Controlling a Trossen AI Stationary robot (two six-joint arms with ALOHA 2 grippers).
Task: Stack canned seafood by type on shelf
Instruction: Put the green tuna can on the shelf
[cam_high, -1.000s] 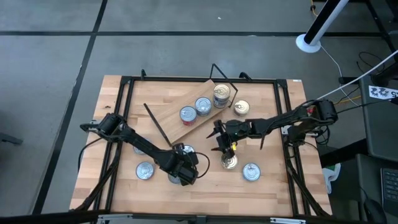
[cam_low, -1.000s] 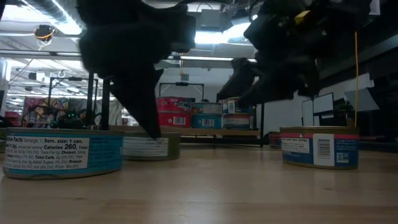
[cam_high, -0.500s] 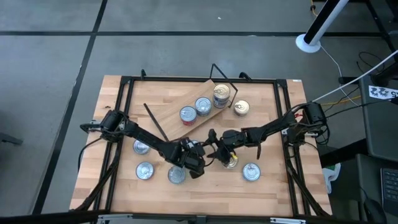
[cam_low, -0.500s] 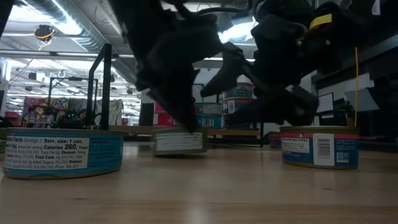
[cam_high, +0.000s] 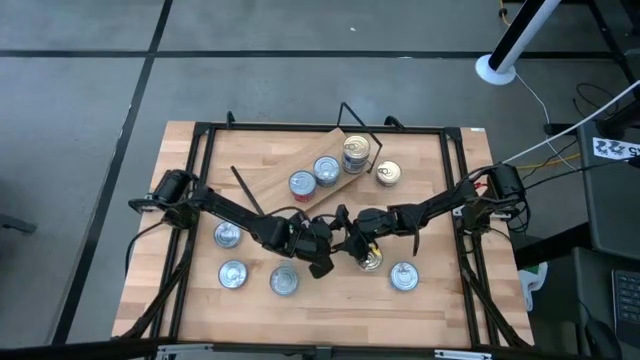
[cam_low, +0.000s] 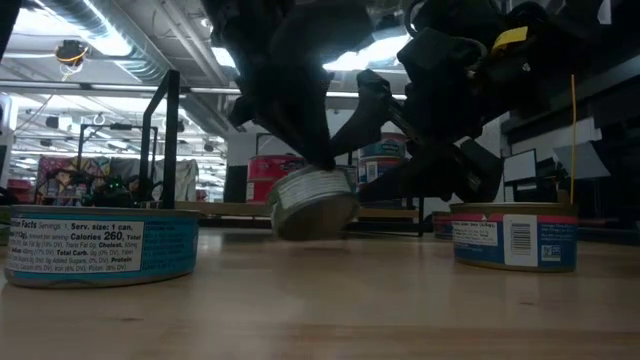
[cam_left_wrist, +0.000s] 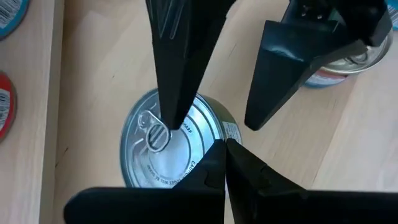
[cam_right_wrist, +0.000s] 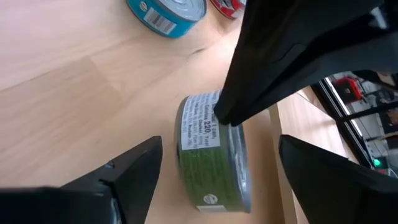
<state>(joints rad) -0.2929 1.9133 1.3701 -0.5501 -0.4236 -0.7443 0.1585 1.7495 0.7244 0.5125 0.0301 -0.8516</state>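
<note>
A green-labelled tin with a silvery lid (cam_left_wrist: 149, 155) (cam_right_wrist: 202, 155) hangs tilted above the table in the low view (cam_low: 315, 200). My left gripper (cam_left_wrist: 196, 137) (cam_high: 316, 245) is shut on it near the table's middle. My right gripper (cam_right_wrist: 221, 144) (cam_high: 347, 236) is open just to the right of it, with its fingers standing on either side of the tin and apart from it. The shelf (cam_high: 290, 200) lies askew toward the far edge. It carries two silvery-blue tins (cam_high: 302, 183) (cam_high: 326, 168) and a small stack (cam_high: 355, 152). My left gripper pinches the tin between its two fingers, coming from above and slanting down. Both fingertips are together at the rim. The tin is tipped up, lid sideways, clear of the table.
A gold-lidded tin (cam_high: 388, 173) sits right of the shelf and another (cam_high: 368, 260) lies just under the right gripper. Silvery-blue tins lie at the near left (cam_high: 228, 235) (cam_high: 232, 274) (cam_high: 284, 281) and the near right (cam_high: 403, 276). Black frame rails run along the table's edges.
My left gripper moved from the near tin toward the far edge and the right, and raised the green tin. The tin stood flat on the table half a second ago and is now lifted and tipped. My right gripper moved left toward it.
</note>
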